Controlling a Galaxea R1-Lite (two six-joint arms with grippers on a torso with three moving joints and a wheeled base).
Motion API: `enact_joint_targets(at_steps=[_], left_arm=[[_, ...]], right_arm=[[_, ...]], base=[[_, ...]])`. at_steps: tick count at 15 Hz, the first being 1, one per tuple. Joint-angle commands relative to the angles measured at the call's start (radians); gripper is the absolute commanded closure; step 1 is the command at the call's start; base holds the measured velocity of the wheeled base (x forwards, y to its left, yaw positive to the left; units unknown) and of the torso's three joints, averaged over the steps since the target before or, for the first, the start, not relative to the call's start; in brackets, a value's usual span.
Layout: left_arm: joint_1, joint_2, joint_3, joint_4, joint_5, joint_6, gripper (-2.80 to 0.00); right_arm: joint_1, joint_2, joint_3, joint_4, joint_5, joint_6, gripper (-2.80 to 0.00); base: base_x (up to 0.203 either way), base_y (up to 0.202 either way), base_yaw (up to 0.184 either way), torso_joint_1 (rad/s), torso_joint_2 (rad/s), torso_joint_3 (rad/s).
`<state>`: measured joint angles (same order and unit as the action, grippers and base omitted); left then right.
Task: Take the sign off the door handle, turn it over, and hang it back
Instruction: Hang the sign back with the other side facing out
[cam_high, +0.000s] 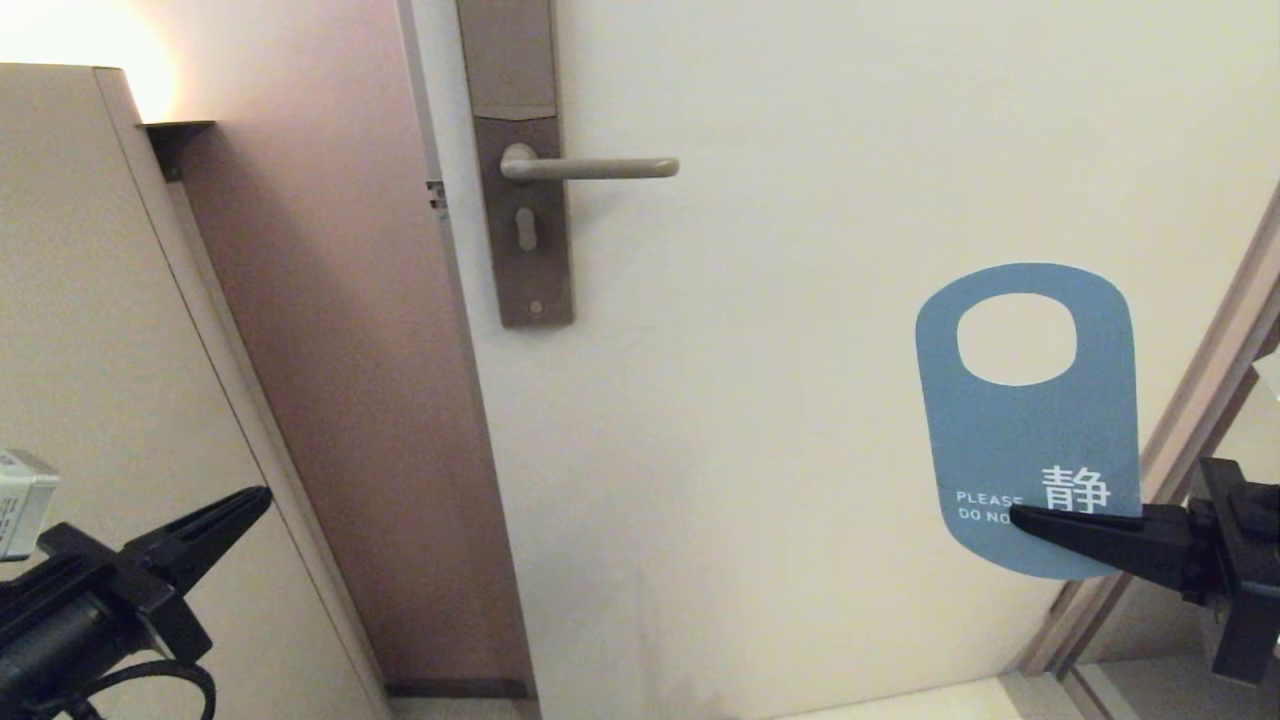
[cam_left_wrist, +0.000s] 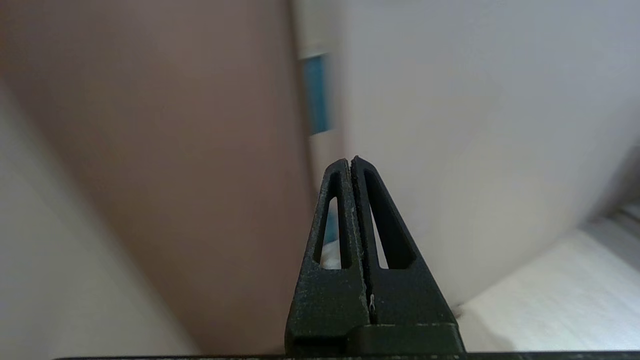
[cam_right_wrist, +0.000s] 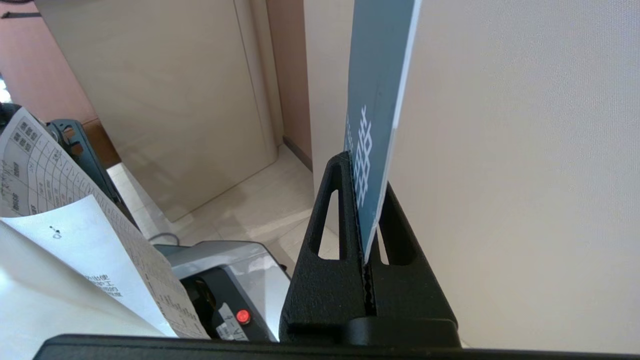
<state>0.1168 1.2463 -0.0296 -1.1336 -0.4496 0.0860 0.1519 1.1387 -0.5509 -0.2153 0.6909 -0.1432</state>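
Observation:
The sign (cam_high: 1030, 430) hangs free in front of the door at the right, blue side with white "PLEASE DO NO…" lettering facing me, oval hole at its top. My right gripper (cam_high: 1020, 516) is shut on its lower edge; in the right wrist view the card (cam_right_wrist: 377, 120) stands edge-on between the closed fingers (cam_right_wrist: 367, 172). The door handle (cam_high: 590, 167) is bare, a horizontal lever on a tall brown backplate (cam_high: 523, 160), up and to the left of the sign. My left gripper (cam_high: 262, 496) is low at the left, shut on nothing, its fingertips (cam_left_wrist: 350, 162) pressed together.
The cream door (cam_high: 800, 350) fills the middle. A brown door frame (cam_high: 340, 350) and a beige cabinet panel (cam_high: 90, 300) stand at the left. A second frame edge (cam_high: 1220, 370) runs at the right. Printed paper sheets (cam_right_wrist: 65, 240) and the robot's base (cam_right_wrist: 220, 280) show below.

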Motion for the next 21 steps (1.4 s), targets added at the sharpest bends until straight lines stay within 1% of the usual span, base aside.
enact_joint_targets(at_steps=[1,2,3,4,6,11,13,14,16,18,19,21], left_arm=[[0.044,-0.074,0.027,0.021,0.062,0.001,0.00],[0.054,-0.102,0.028,0.046,0.110,0.001,0.00],[0.056,-0.147,0.028,0.074,0.140,-0.001,0.00],[0.057,-0.205,0.028,0.115,0.154,-0.004,0.00],[0.058,-0.347,0.028,0.248,0.164,-0.007,0.00],[0.056,-0.737,0.003,0.693,0.168,-0.009,0.00],[0.055,-0.833,-0.011,0.859,0.169,-0.006,0.00],[0.053,-0.854,-0.014,0.910,0.168,-0.005,0.00],[0.036,-0.857,-0.013,0.922,0.167,-0.003,0.00],[-0.021,-0.854,-0.008,0.922,0.176,-0.002,0.00],[-0.061,-0.846,-0.007,0.919,0.200,0.000,0.00],[-0.132,-0.827,-0.005,0.920,0.358,0.000,0.00]], right_arm=[[-0.005,0.001,0.000,-0.001,0.004,-0.003,0.00],[-0.008,0.002,0.000,-0.001,0.004,-0.010,0.00],[-0.011,0.003,0.000,-0.001,0.004,-0.017,0.00],[-0.012,0.003,0.000,-0.001,0.004,-0.021,0.00],[-0.012,0.004,0.000,-0.001,0.004,-0.022,0.00],[-0.033,0.001,-0.001,-0.003,0.003,-0.022,0.00],[-0.049,-0.001,-0.003,-0.003,0.003,-0.024,0.00],[-0.057,-0.001,-0.001,-0.003,0.003,-0.026,0.00],[-0.095,-0.006,0.012,-0.003,0.003,-0.047,0.00],[-0.136,-0.027,0.040,-0.003,0.003,-0.057,0.00],[-0.153,-0.036,0.055,-0.003,0.003,-0.057,0.00],[-0.166,-0.050,0.071,-0.003,0.003,-0.058,0.00]], base=[[0.000,0.000,0.000,0.000,0.00,0.000],[0.000,0.000,0.000,0.000,0.00,0.000],[0.000,0.000,0.000,0.000,0.00,0.000],[0.000,0.000,0.000,0.000,0.00,0.000],[0.000,0.000,0.000,0.000,0.00,0.000],[0.000,0.000,0.000,0.000,0.00,0.000],[0.000,0.000,0.000,0.000,0.00,0.000],[0.000,0.000,0.000,0.000,0.00,0.000],[0.000,0.000,0.000,0.000,0.00,0.000],[0.000,0.000,0.000,0.000,0.00,0.000],[0.000,0.000,0.000,0.000,0.00,0.000],[0.000,0.000,0.000,0.000,0.00,0.000]])
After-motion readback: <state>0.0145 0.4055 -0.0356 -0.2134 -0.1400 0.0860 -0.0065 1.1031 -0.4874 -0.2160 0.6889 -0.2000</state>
